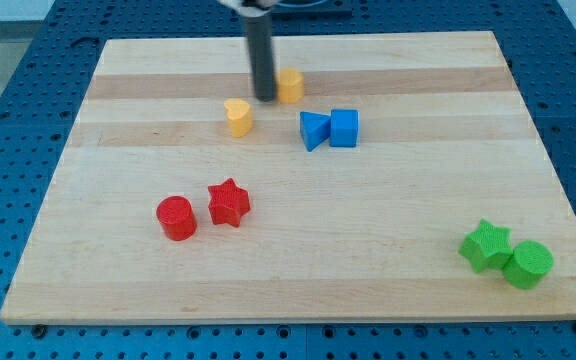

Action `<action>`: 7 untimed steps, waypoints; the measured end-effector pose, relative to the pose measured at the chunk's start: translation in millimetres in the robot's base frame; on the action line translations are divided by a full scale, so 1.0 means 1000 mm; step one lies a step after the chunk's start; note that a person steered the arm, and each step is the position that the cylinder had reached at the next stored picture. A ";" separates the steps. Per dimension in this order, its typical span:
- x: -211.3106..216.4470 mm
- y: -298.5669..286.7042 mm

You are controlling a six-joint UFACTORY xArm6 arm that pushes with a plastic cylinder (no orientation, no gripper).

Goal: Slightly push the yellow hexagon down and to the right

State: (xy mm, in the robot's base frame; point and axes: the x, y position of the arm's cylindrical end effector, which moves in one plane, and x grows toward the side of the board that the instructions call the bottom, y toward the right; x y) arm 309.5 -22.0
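The yellow hexagon [290, 85] sits near the view's top centre of the wooden board [118, 250]. My tip [266, 99] is just to its left, touching or almost touching it; the dark rod hides the hexagon's left edge. A yellow heart-shaped block [238, 116] lies a little below and left of my tip, apart from it.
A blue triangular block [314, 130] and a blue cube [344, 127] stand side by side below and right of the hexagon. A red cylinder [176, 217] and red star [229, 203] lie at lower left. A green star [486, 245] and green cylinder [528, 264] sit at lower right.
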 end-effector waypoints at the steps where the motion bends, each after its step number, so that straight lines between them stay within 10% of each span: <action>1: -0.003 0.038; 4: -0.031 -0.004; 7: -0.032 0.124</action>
State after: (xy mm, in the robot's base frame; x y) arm 277.0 102.0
